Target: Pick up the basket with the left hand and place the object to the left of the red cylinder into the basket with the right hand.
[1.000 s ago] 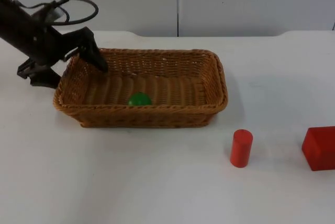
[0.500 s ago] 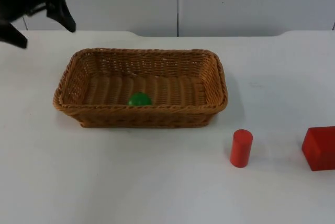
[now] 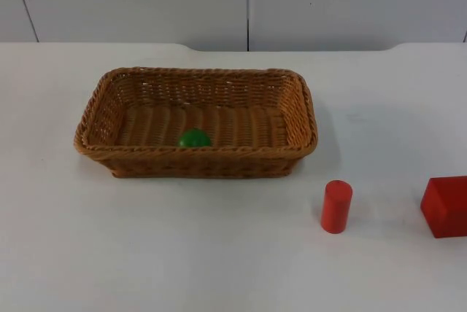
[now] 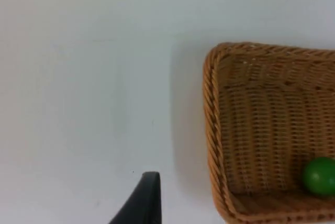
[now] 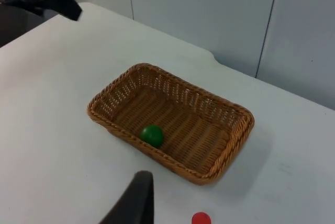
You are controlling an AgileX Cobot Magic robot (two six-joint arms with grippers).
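Observation:
The brown wicker basket (image 3: 306,119) rests on the white table, left of centre in the top view. A green ball (image 3: 195,138) lies inside it near its front wall; it is seen too in the left wrist view (image 4: 319,176) and the right wrist view (image 5: 152,135). The red cylinder (image 3: 336,206) stands upright in front of the basket's right end. My left gripper (image 5: 49,1) hangs open and empty high above the table's far left corner, well clear of the basket (image 5: 238,130). My right gripper (image 5: 138,203) waits high above the table, looking down at the basket.
A red cube (image 3: 445,205) sits at the right edge, to the right of the cylinder. The grey partition wall (image 3: 248,2) closes off the back of the table. The basket's left rim (image 4: 209,130) has bare white table beside it.
My left gripper rose from the basket's left rim and drew back to the far left corner. The basket, ball, cylinder and cube stayed put.

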